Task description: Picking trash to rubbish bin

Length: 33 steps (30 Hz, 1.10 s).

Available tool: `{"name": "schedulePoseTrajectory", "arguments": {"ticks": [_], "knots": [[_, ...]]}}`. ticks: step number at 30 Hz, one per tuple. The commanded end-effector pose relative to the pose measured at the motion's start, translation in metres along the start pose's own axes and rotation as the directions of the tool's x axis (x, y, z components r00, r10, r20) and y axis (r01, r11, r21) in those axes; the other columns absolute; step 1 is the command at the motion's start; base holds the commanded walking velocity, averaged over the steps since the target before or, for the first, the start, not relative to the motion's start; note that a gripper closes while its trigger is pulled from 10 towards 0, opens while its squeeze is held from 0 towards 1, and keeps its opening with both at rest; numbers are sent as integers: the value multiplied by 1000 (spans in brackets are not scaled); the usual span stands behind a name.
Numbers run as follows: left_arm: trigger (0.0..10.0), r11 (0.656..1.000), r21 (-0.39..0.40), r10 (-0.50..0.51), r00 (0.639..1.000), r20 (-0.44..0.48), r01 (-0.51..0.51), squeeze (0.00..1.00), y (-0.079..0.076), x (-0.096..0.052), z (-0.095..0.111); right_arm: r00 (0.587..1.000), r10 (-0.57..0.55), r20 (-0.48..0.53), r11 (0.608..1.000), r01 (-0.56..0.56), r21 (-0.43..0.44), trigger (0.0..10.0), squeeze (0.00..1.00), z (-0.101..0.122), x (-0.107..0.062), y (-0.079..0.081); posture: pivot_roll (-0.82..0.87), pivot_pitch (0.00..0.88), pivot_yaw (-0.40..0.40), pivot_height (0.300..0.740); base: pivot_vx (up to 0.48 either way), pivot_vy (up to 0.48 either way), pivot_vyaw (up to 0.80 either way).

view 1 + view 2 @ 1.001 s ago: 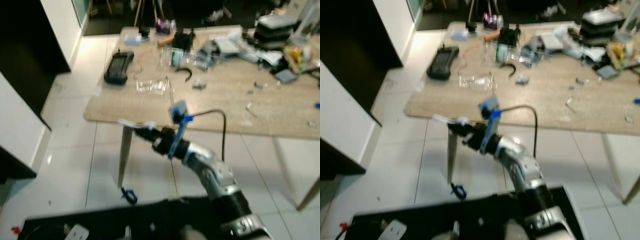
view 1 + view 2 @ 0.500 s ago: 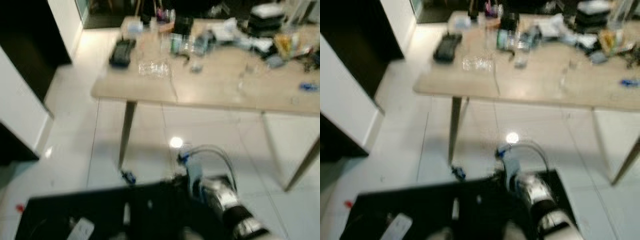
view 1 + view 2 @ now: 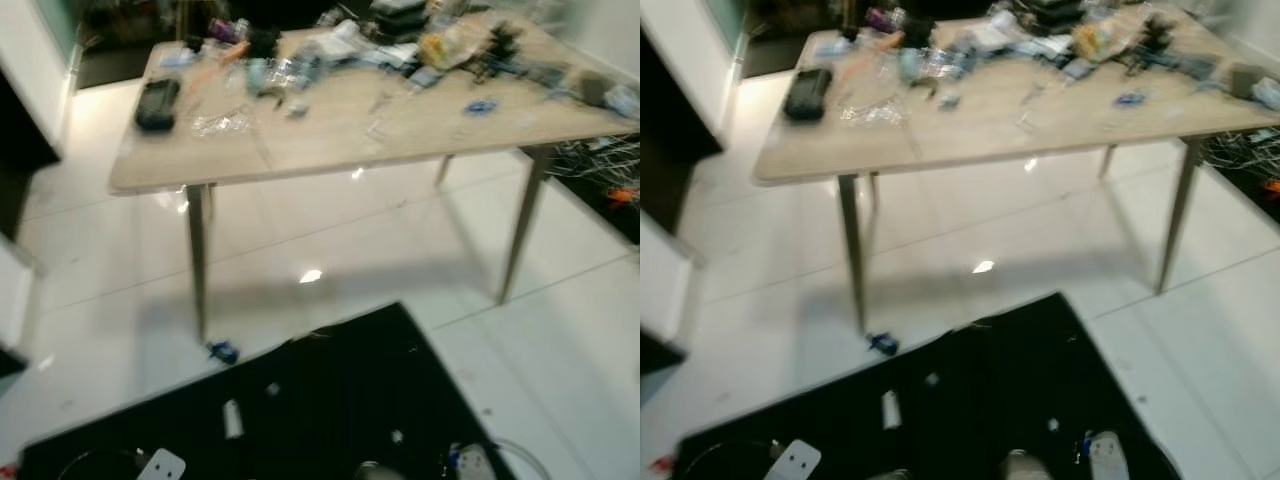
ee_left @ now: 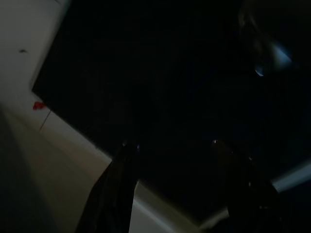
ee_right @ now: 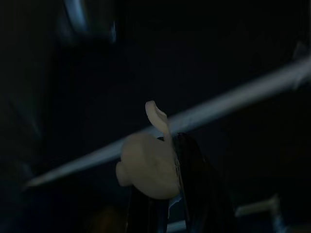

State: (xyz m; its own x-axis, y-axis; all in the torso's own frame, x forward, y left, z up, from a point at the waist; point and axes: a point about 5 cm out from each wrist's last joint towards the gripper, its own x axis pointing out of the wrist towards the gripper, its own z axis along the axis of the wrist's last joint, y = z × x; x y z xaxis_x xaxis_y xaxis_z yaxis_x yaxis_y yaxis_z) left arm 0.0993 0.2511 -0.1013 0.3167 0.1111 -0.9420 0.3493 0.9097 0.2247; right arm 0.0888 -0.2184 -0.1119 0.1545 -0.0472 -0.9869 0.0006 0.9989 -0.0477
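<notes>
Since a second ago my right arm has dropped from view; right gripper (image 5: 167, 194) jaws clamp pale rounded trash (image 5: 148, 165) low by my body. Walking jolts could shake it loose. Left gripper (image 4: 180, 194) jaws hang open.

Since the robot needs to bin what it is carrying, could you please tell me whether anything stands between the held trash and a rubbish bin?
That cannot be settled: no bin is visible. The right gripper holds a pale scrap of trash in a dark view.
</notes>
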Motion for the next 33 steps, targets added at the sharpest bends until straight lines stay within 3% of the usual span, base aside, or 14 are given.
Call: {"name": "schedulePoseTrajectory", "arguments": {"ticks": [1, 9, 15, 23, 33], "knots": [[10000, 1000, 10, -6, 1000, -11, 6, 0, -1, 0, -3, 1000, 5, -17, 999, -5, -33, 10000, 0, -3, 1, 6, 26, 99, 58, 740, 0, 0, -756], [10000, 1000, 26, 8, 1000, 0, -8, 0, 16, -3, -1, 1000, -8, -2, 998, 8, -60, 10000, 0, -3, 2, 9, 15, 103, 70, 740, 0, 0, -755], [10000, 1000, 21, 3, 1000, -8, -3, 0, 15, -3, -2, 1000, -20, -3, 996, 19, -84, 10000, 0, -2, 2, 7, -5, 80, 62, 740, 0, 0, -756], [10000, 1000, 15, 8, 999, 34, -9, 0, 9, 1, 17, 999, -42, 28, 991, 45, -123, 10000, 0, 7, 0, 0, -44, 94, 79, 740, 0, 0, -756], [10000, 998, 49, 30, 999, 18, -30, 0, 11, 2, 23, 999, -41, -21, 987, 37, -158, 10000, 0, -13, 1, 0, -82, 88, 83, 740, 0, 0, -756]]}}
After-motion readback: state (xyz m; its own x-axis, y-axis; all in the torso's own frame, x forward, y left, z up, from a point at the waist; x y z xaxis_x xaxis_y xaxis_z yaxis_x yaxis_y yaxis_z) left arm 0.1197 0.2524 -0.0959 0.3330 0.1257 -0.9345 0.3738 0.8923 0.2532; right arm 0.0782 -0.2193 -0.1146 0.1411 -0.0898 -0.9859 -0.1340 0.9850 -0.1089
